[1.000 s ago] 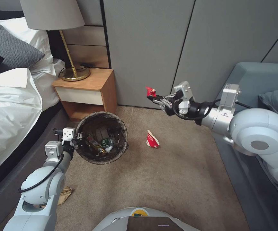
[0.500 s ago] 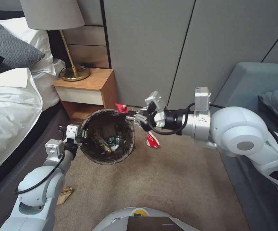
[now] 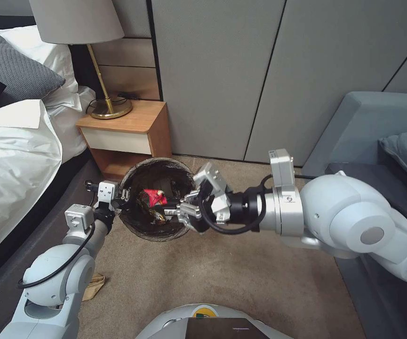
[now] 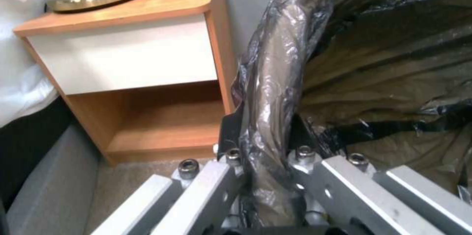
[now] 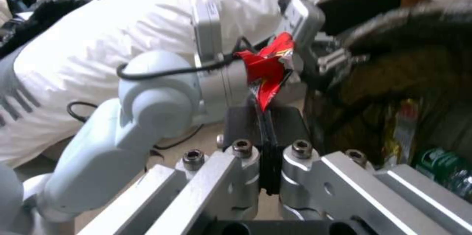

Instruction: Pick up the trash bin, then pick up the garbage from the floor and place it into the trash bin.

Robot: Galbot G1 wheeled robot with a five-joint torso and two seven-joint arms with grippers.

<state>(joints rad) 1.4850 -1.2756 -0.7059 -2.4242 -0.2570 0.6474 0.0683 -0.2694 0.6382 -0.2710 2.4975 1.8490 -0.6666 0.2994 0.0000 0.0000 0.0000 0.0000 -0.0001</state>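
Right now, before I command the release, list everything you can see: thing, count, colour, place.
trash bin: one, dark bag over rim, held off the carpet beside the nightstand.
red wrapper: one, red, over the bin's opening, pinched.
litter in bin: several pieces, gold and green among them, at the bottom.
brown paper bag: one, flattened, on the floor by the left arm.
floor: beige-brown carpet.
nightstand: one, wood with white drawer, against the wall.
lamp: one, grey shade, brass base, on the nightstand.
bed: white bedding, grey pillow, left side.
sofa: grey-blue, right side.
left end effector: shut on the bin's rim.
right end effector: shut on the wrapper, over the bin.
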